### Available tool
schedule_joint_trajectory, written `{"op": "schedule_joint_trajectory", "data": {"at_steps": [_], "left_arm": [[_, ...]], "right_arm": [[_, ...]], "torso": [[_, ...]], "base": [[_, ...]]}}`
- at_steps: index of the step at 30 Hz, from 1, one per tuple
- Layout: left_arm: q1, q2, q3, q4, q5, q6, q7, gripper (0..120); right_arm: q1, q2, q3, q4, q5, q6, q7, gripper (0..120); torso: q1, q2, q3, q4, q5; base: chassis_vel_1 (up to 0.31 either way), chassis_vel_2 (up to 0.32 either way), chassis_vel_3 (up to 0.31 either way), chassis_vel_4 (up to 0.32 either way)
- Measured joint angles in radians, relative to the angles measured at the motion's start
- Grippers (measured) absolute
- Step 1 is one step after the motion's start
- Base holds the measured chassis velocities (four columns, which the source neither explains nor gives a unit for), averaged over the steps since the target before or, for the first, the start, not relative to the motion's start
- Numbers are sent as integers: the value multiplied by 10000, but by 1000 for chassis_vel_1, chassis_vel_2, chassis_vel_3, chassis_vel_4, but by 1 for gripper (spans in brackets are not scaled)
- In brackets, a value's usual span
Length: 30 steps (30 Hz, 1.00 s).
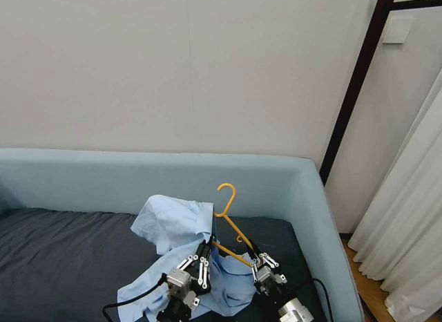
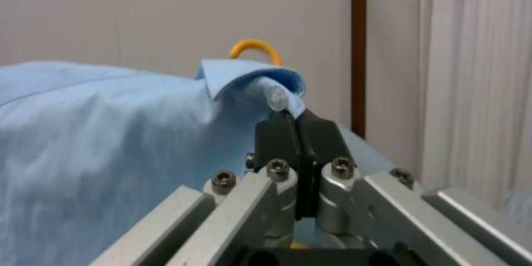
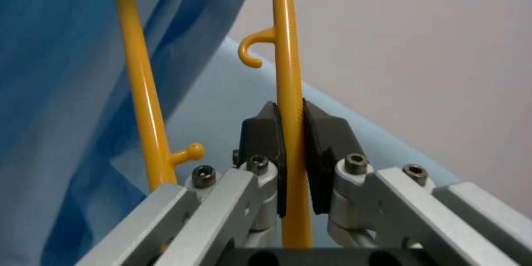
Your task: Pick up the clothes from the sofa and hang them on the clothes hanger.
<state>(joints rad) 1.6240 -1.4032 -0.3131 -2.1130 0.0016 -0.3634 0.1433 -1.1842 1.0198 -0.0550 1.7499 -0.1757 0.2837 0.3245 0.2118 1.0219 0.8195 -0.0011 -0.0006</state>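
Blue sofa [image 1: 304, 191] with dark seat by a white wall [image 1: 173, 66], curtain [image 1: 407, 225] at right. The left gripper [image 2: 297, 126] fingers pinch the shirt [image 2: 99, 141]; the right gripper [image 3: 293, 135] fingers clamp the hanger [image 3: 285, 42].

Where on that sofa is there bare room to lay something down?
The dark seat left of the blue shirt, below the backrest, lies bare. A narrower strip runs between the hanger and the sofa arm. Crowded mid-seat, where the left pincer grips the shirt and the right pincer the hanger.
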Motion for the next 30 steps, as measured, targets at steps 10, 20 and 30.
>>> {"op": "schedule_joint_trajectory", "data": {"at_steps": [10,20,30], "left_arm": [[-89,-93,-888,194,505,-189,-1031,0],[-58,-108,-714,427,522,-782,-521,5],[-142,1235,-1907,522,-699,-1634,557,39]], "right_arm": [[-441,-460,715,650,225,133,-42,5],[-395,-616,1038,448,-590,506,146,5],[585,-538,1188,-113,-1201,2082,-310,5]], "torso": [[0,0,0,0,-1],[0,0,0,-2,1],[1,-1,0,1,-4]], "base": [[0,0,0,0],[0,0,0,0],[0,0,0,0]]}}
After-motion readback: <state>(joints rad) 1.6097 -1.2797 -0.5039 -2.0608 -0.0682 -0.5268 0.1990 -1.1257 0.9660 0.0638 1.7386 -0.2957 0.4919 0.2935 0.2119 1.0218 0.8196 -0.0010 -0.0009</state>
